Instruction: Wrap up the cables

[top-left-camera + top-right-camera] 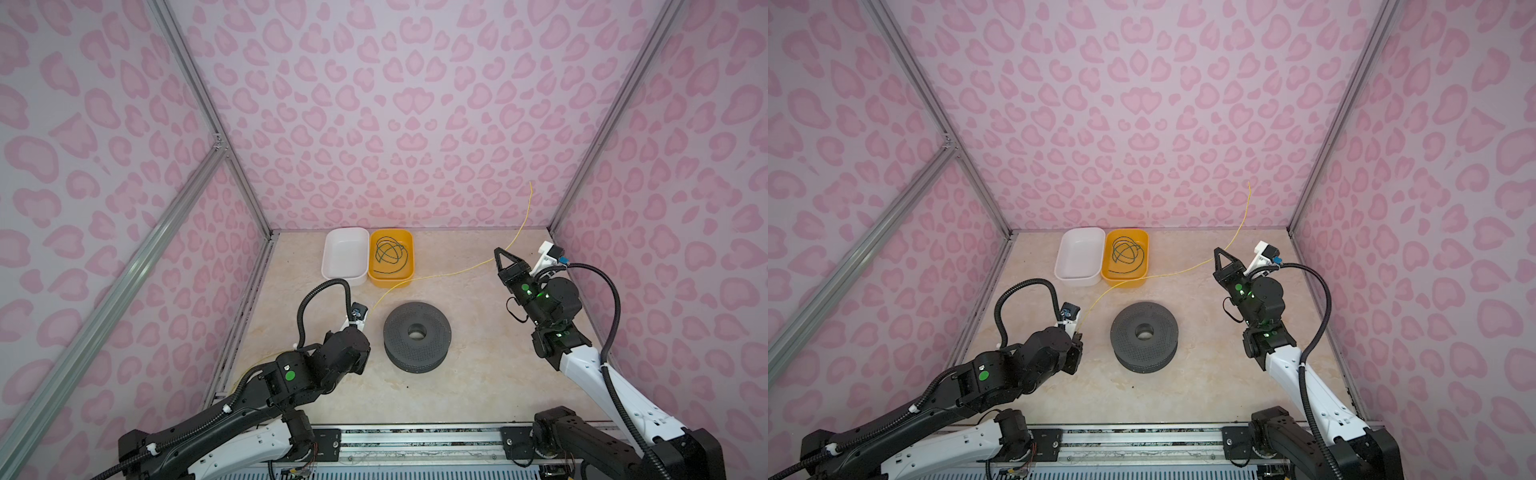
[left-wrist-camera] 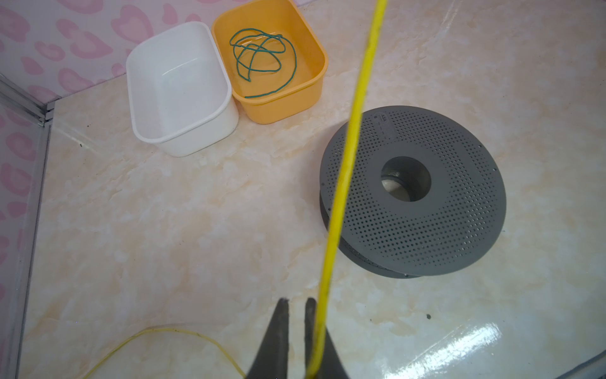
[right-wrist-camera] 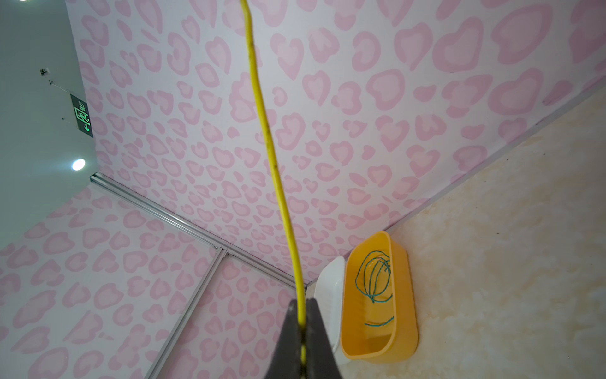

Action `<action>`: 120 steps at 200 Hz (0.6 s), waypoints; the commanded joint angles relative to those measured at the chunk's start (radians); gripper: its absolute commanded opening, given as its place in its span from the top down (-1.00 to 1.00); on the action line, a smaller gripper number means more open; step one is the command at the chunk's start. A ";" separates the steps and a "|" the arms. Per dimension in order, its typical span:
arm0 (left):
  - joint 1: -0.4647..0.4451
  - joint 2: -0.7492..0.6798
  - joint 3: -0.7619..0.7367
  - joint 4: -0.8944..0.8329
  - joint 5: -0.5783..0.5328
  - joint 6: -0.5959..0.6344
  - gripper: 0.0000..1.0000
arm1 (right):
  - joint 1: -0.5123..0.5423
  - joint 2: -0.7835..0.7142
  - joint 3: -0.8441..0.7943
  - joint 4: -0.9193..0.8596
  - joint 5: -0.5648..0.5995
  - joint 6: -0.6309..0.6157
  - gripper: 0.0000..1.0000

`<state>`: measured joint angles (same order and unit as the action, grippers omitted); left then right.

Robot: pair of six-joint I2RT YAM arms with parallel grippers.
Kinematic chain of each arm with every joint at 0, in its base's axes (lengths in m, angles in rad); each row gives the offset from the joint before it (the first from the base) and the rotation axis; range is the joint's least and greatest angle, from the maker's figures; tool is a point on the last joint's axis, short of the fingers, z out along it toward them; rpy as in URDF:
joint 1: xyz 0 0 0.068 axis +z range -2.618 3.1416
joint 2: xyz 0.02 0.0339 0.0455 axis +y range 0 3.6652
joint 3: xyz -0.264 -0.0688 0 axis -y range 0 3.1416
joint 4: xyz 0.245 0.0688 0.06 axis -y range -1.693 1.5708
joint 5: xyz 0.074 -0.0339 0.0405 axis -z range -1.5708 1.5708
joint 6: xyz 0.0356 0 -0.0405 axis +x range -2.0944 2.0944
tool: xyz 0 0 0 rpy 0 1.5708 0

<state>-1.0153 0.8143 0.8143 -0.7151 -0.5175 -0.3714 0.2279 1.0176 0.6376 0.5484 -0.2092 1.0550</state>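
On the table (image 1: 478,374), two tubs stand side by side against the far edge, left of the middle. The coiled cable (image 1: 390,254) lies in the right tub (image 1: 390,280); the left tub (image 1: 345,253) touches it. The spool (image 1: 432,345) lies flat nearer, in the middle. The long cable (image 1: 457,272) runs from the left gripper (image 2: 296,306), left of the spool, over the right tub's near corner to the right gripper (image 1: 498,252) at far right, then up before the far wall (image 1: 415,124).

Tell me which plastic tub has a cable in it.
The orange rectangular plastic tub: a thin dark green cable lies coiled inside, while the white plastic tub beside it is empty.
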 commanded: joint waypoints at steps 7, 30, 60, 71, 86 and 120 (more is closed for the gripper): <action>0.001 0.038 0.032 0.007 0.050 0.056 0.93 | -0.035 -0.001 0.000 -0.011 -0.014 0.002 1.00; 0.001 0.143 0.100 -0.009 0.055 0.131 0.93 | -0.087 0.012 0.010 -0.023 -0.038 0.005 1.00; 0.001 0.246 0.113 0.013 0.085 0.172 0.92 | -0.223 0.029 0.038 -0.034 -0.058 0.024 1.00; 0.002 0.259 0.101 0.032 0.096 0.175 0.92 | -0.284 0.054 0.067 -0.037 -0.083 0.033 1.00; 0.002 0.264 0.086 0.047 0.117 0.182 0.92 | -0.351 0.094 0.105 -0.019 -0.124 0.059 1.00; 0.001 0.281 0.079 0.048 0.173 0.197 0.92 | -0.440 0.196 0.169 0.029 -0.171 0.111 1.00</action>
<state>-1.0164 1.0832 0.9035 -0.5495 -0.3614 -0.1856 -0.1677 1.1667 0.7742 0.4828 -0.4423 1.1255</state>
